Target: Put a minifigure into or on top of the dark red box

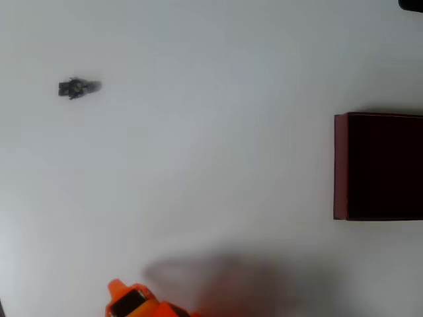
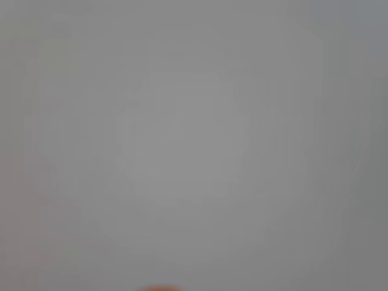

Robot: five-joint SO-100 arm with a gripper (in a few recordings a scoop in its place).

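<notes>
Overhead view, nearest first: at the bottom edge we see an orange part of the arm [image 1: 135, 302] poking into the frame, with a blurred shadow spreading to its right on the white table [image 1: 211, 165]; whether this part is the gripper itself we cannot tell, nor whether its fingers are spread or closed. Farther in, at the right edge, sits the dark red box [image 1: 340, 165], its dark interior facing up and partly cut off by the frame. Farthest, at the upper left, lies the minifigure [image 1: 78, 87], on its side by the look of it, well apart from both the arm and the box. In the wrist view we make out a plain grey blur and a sliver of orange at the bottom edge; nothing to steer by. We judge the pick has not begun. The risks ahead, as we see them: the figure is tiny and lying flat, so a slightly off descent could nudge it away or pinch it loosely; the long carry across to the box could then shake it free.
</notes>
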